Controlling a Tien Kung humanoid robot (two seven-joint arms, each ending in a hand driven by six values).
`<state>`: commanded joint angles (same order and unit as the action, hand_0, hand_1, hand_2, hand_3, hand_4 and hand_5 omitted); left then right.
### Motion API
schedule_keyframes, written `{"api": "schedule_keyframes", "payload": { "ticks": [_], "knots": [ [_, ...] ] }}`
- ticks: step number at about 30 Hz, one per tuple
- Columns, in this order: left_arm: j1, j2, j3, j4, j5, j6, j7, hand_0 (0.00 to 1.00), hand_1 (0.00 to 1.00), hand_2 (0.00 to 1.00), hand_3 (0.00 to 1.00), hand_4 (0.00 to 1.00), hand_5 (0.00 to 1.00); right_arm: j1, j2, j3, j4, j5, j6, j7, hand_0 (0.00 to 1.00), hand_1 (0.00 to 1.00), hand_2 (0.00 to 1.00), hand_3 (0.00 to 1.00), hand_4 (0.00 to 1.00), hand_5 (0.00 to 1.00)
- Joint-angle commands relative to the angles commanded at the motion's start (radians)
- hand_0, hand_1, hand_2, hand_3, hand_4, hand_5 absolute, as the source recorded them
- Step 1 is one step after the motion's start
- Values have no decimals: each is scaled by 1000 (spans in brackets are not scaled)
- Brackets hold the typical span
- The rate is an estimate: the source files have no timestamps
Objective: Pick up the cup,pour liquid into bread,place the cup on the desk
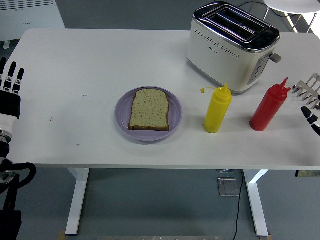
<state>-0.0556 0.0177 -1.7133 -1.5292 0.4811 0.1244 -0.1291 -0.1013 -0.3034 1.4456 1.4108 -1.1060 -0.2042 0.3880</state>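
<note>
Head view, and no cup anywhere on the desk (75, 60). What stands in for it are two squeeze bottles: a yellow bottle (217, 111) just right of the plate (124, 107), a red bottle (269, 107) further right, both upright and untouched. The bread (149, 110), one slice, lies flat in the middle of that purple plate, dry as far as I can see. Behind the bottles sits a toaster (232, 46), slots empty.

Nothing's been picked up yet, so we're at the very first step. The right hand (310, 100) pokes in at the right edge, just beside the red bottle, fingers spread, holding nothing. The left hand (11, 82) rests at the left edge, fingers straight, empty too.

Next move, I'd say: right hand closes round a bottle's body, keeping it upright until it's over the slice.

Most of the right hand is cut off by the frame, and which bottle is meant I can't tell.
</note>
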Motion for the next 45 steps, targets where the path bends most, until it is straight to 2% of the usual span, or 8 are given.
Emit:
{"api": "schedule_keyframes", "payload": {
  "ticks": [14,28,45],
  "knots": [
    [-3,-1,-9,-1,1,0,1,815,810,858,848,491,998,58,28,-74,-41,-49,-37,-25,998,950,998,998,974,327],
    [-1,-3,-15,-2,0,0,1,815,809,857,840,490,998,110,39,-128,-78,-58,-26,-41,998,949,998,998,975,328],
    [0,-4,-20,-3,0,1,1,815,809,856,836,490,998,220,48,-195,-158,-15,-52,-37,998,930,987,998,974,323]
  ]
}}
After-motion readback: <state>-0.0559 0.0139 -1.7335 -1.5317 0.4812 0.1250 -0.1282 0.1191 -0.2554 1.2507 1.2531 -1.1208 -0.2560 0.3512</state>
